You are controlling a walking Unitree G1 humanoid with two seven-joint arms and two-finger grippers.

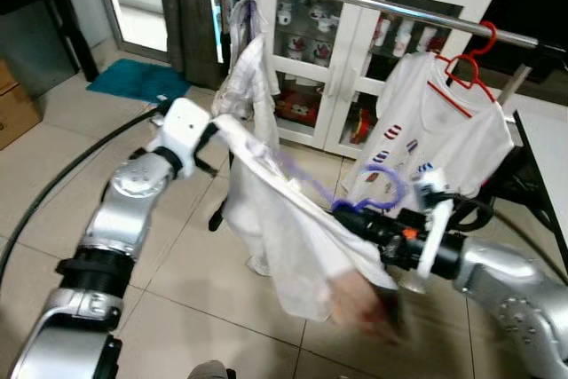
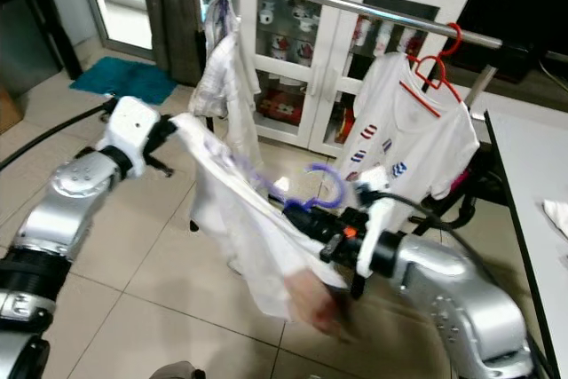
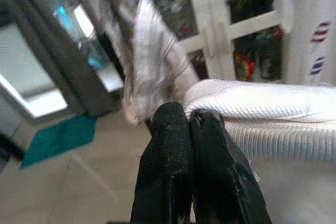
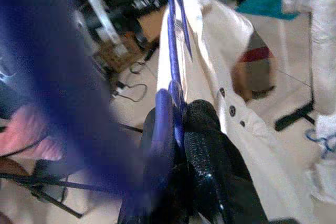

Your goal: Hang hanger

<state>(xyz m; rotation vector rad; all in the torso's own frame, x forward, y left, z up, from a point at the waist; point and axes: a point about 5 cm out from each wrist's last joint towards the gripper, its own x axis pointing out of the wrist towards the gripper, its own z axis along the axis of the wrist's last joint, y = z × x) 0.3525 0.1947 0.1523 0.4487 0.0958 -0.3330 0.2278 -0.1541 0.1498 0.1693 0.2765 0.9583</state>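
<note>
Right claw [image 2: 302,215] clamped on stiff purple hanger [image 2: 327,185], left claw [image 3: 189,121] pinched together on limp white shirt [image 2: 257,237]; light load, best carried by hanger neck

A purple hanger [image 2: 324,185] carries a white shirt [image 1: 284,237] with dark buttons and a reddish-brown patch near its lower hem, centre frame. At upper right, a red hanger [image 1: 470,64] bears a white T-shirt [image 1: 444,135] printed with red and blue stripes. A pale checked garment [image 1: 248,77] drapes from the chrome rail [image 1: 373,4] at upper centre, before a white glass-fronted cabinet [image 1: 355,51]. A teal mat [image 1: 138,79] lies on beige tiled floor [image 1: 177,308] at upper left. Both silver arms end in black grippers, left [image 3: 189,121] and right [image 4: 181,114].
</note>
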